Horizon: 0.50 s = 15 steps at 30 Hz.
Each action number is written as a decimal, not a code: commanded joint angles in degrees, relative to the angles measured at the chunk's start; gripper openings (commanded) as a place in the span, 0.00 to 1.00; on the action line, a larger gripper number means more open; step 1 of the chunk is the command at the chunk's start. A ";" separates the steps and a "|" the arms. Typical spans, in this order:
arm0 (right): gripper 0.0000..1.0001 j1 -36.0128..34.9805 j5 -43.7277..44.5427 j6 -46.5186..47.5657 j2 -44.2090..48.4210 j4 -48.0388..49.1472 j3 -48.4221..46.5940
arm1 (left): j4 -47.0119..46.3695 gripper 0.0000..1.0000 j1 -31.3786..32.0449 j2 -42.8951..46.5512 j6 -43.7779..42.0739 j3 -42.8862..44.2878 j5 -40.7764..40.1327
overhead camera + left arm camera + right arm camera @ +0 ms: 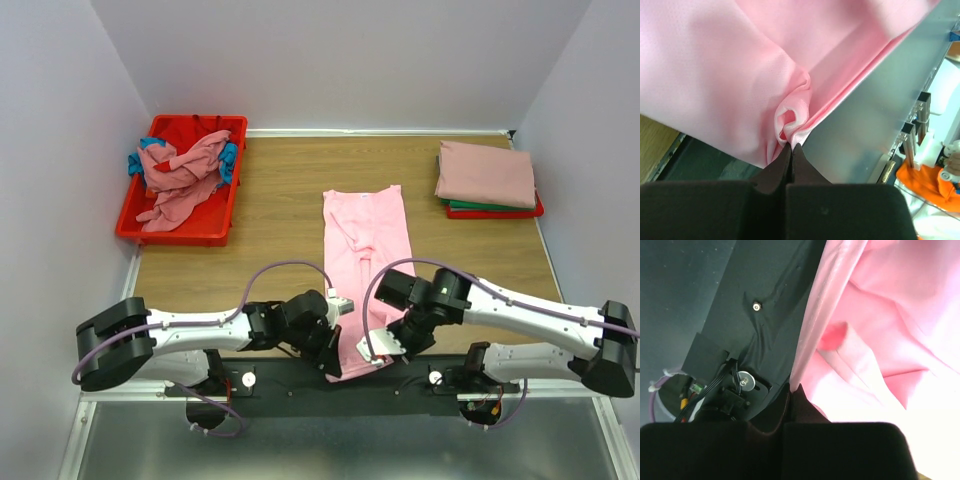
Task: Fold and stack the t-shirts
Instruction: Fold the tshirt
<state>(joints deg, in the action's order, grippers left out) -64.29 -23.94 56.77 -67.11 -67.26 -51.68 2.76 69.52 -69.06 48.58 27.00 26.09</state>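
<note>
- The bright pink t-shirt lies in the middle of the worktop as a long narrow strip running near to far. Its near end droops over the near edge between the two arms.
- The left fingers are pressed together on a puckered bit of the shirt's near hem — its left corner, going by the overhead view. The right fingers pinch the doubled edge at the near right corner in the same way.
- Gripping both near corners at once makes sense, but I judge the pair is set to let go of that end, then grip it anew.
- The red bin at the far left holds the unfolded shirts — a crumpled dusty rose shirt on top, with teal cloth poking out beneath.
- At the far right sits the finished stack: a folded rose shirt on top, with a green layer and a red layer showing below. The pink one probably goes there next.
</note>
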 commanded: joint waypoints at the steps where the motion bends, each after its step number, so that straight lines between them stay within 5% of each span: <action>1: 0.00 0.66 2.24 -1.23 1.98 0.03 4.21 | -1.80 0.00 0.71 0.68 2.93 -1.25 -1.39; 10: 0.01 0.75 -5.14 -0.96 -1.88 -1.38 0.62 | -1.45 0.00 1.67 -2.84 0.64 3.22 -1.39; 12: 0.11 0.75 -4.63 -2.01 -1.62 -1.38 -0.17 | 0.21 0.02 1.94 -1.97 0.03 4.28 -2.17; 13: 0.21 0.75 -4.01 -2.54 -1.36 -1.46 -0.87 | 2.40 0.17 2.11 -1.35 -0.15 5.42 -3.66; 14: 0.56 0.83 -3.13 -3.68 -0.75 -1.64 -1.40 | 3.55 0.26 2.20 -0.30 -0.41 5.95 -4.28; 15: 0.61 1.18 -1.99 -3.86 -0.22 -1.73 -1.58 | 4.52 0.33 2.29 0.84 -0.76 6.39 -4.81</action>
<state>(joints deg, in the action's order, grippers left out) -63.72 -26.41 55.02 -68.82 -67.68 -50.33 3.42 71.07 -71.29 49.67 30.37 24.60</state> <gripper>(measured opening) 0.385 0.224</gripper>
